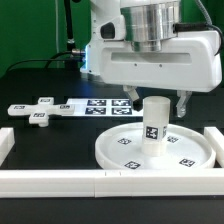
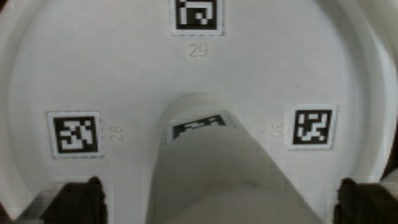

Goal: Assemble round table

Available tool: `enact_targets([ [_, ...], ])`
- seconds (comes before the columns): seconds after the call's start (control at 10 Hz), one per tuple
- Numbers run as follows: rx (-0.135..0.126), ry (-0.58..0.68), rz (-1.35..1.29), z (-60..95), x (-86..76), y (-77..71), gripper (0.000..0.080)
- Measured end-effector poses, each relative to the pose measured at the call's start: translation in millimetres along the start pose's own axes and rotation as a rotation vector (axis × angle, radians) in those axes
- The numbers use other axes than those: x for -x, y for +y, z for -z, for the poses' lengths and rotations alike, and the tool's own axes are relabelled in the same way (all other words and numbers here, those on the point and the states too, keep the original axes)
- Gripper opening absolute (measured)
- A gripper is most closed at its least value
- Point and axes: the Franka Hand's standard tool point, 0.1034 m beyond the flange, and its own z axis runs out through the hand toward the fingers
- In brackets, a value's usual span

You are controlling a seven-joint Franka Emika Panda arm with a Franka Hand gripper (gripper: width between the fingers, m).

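The large round disc (image 1: pixel 112 152) lies flat on the black table toward the exterior view's right. The short thick post (image 1: pixel 155 122) stands upright on its middle. My gripper (image 1: pixel 158 104) hangs right above the post, open, with one finger on each side of its top and not touching it. In the wrist view the post (image 2: pixel 214 165) rises between my dark fingertips (image 2: pixel 80 203), with strips of the tagged disc (image 2: pixel 125 80) showing on both sides; my gripper (image 2: pixel 222 208) holds nothing. The cross-shaped four-arm piece (image 1: pixel 40 109) lies flat at the exterior view's left.
The marker board (image 1: pixel 100 105) lies behind the disc, between it and the cross piece. White border rails run along the front (image 1: pixel 60 181), the exterior view's right (image 1: pixel 213 140) and left (image 1: pixel 4 136). Cables hang at the back.
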Motion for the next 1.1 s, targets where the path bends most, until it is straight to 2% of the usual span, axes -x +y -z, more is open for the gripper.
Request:
enact_targets([
  [0.2, 0.001, -0.001, 0.159, -0.2, 0.3, 0.1, 0.0649],
  [0.3, 0.011, -0.024, 0.303, 0.0, 2.6, 0.6, 0.0649],
  [0.7, 0.016, -0.055, 0.765, 5.6, -0.8, -4.9, 0.0649],
  [0.8, 0.020, -0.047, 0.785, 7.5, -1.8, -8.4, 0.0649],
  [1.1, 0.023, -0.051, 0.953, 6.2, -2.5, -5.5, 0.0649],
])
